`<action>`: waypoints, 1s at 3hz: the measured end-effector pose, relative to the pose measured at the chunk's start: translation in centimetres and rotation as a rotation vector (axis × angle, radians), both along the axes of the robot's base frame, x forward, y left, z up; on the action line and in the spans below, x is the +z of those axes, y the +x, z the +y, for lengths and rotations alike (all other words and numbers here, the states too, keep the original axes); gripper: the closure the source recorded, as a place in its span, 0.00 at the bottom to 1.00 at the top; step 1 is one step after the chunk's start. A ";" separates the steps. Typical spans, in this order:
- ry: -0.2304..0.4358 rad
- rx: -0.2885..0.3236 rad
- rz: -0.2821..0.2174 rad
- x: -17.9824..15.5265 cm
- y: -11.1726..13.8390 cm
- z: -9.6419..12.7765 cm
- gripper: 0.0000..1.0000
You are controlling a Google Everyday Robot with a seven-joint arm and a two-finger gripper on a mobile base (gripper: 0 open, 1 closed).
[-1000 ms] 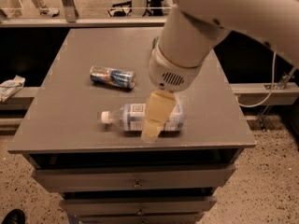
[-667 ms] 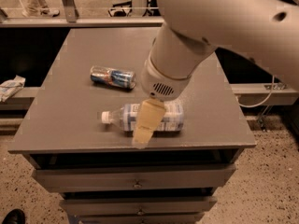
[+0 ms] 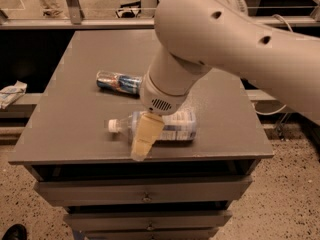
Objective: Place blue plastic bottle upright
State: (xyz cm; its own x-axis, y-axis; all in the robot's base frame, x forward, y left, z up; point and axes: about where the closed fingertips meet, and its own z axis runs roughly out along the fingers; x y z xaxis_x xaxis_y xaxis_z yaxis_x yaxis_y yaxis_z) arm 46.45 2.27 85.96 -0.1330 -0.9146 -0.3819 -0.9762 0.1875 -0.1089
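The blue plastic bottle (image 3: 172,126) lies on its side near the front edge of the grey table top (image 3: 70,129). Its white cap (image 3: 113,125) points left. Its blue-and-white label shows to the right of my gripper. My gripper (image 3: 142,138), tan coloured, hangs from the big white arm (image 3: 220,44) and sits in front of the left part of the bottle's label, hiding it. Its tip reaches down to the table's front edge.
A blue-and-silver drink can (image 3: 118,81) lies on its side behind the bottle, left of centre. The table is a cabinet with drawers (image 3: 145,191) below. A white crumpled thing (image 3: 10,93) lies on a ledge at the left. A metal rail (image 3: 75,21) runs behind.
My arm has swung left and closer to the camera. The gripper has shifted left along the bottle and toward the front edge. The bottle and can have not moved.
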 end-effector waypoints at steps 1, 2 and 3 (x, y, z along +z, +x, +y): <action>-0.015 0.021 -0.005 -0.7 0.1 0.8 0.05; -0.057 0.038 -0.013 -1.3 0.2 1.2 0.23; -0.096 0.045 -0.031 -1.4 0.8 1.1 0.54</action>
State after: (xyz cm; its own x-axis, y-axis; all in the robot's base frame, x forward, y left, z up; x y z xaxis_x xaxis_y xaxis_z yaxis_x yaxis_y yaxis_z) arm 47.23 3.42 84.54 -0.0800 -0.9519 -0.2957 -0.9793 0.1304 -0.1549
